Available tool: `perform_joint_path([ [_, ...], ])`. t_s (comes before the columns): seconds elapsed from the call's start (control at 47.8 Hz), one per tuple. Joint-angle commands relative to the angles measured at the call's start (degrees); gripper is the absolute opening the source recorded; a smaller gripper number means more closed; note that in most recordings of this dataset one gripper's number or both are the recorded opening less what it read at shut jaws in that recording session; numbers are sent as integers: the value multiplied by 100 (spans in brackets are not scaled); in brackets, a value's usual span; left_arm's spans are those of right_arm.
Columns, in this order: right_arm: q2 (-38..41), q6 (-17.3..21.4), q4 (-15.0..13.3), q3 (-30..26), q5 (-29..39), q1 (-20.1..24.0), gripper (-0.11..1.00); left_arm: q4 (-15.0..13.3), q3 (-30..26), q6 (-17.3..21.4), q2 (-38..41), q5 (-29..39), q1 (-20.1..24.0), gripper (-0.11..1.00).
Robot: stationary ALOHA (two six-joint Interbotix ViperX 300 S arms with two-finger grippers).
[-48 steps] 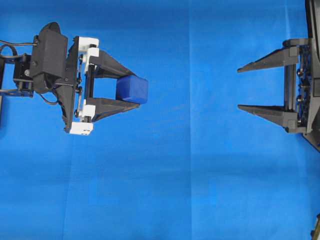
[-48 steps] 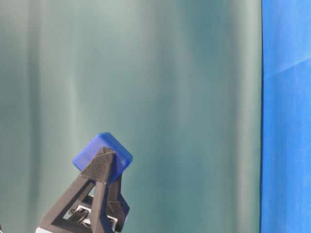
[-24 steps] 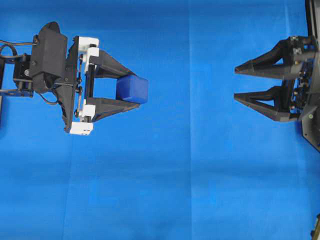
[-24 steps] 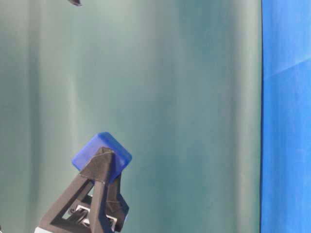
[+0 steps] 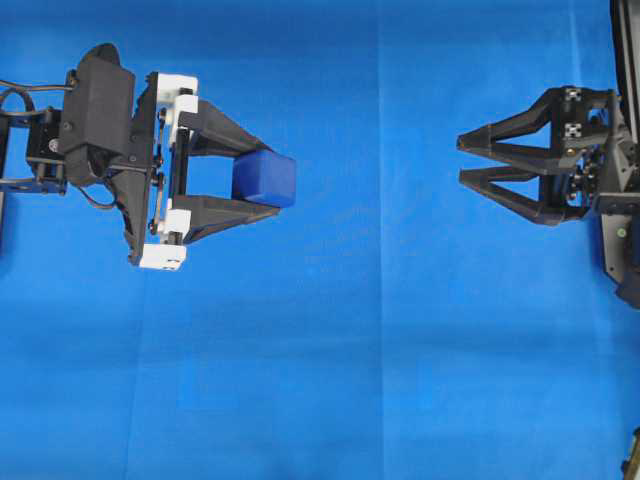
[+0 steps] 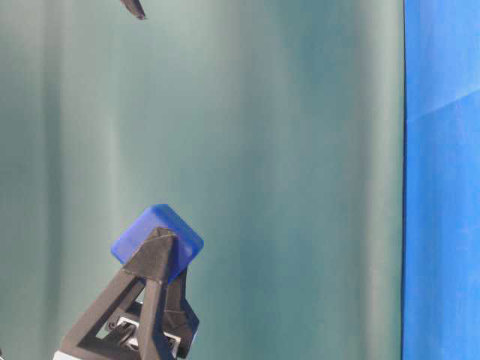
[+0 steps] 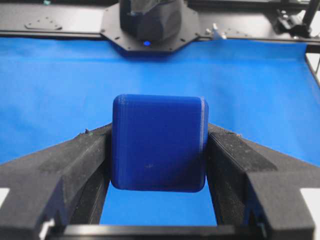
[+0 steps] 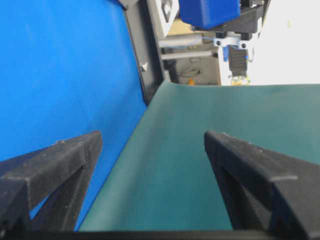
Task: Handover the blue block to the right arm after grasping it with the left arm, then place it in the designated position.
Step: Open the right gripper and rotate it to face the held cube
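Note:
The blue block [image 5: 265, 179] is a small dark-blue cube with rounded edges, held above the blue cloth at the left of the overhead view. My left gripper [image 5: 272, 177], on white brackets, is shut on it, one finger on each side [image 7: 158, 150]. The table-level view shows the blue block [image 6: 157, 238] pinched at the fingertips. My right gripper [image 5: 460, 160], all black, stands open at the right, rolled onto its side, tips pointing left toward the block with a wide gap between them. In its wrist view nothing lies between the right gripper's fingers [image 8: 150, 137]; the block [image 8: 209, 12] shows far ahead.
Blue cloth [image 5: 330, 350] covers the table below both arms. A dark green backdrop [image 6: 285, 180] fills the table-level view. The right arm's base [image 7: 149, 20] stands at the cloth's far edge in the left wrist view.
The right gripper has rolled about its wrist, so its fingers now look close together from above, and has edged left toward the block. The left gripper and block have not moved.

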Motion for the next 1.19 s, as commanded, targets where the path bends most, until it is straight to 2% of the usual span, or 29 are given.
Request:
perform_joint_path([
  [0.0, -26, 9, -9, -167, -79, 35, 96, -9, -70, 0, -105, -53, 0, 49],
  [0.188, -18, 9, -18, -167, -316, 53, 96, -9, -62, -9, -114, -53, 0, 49],
  [1.172, -9, 9, -44, -185, -343, 53, 96, -9, -70, -9, -105, -53, -9, 49],
])
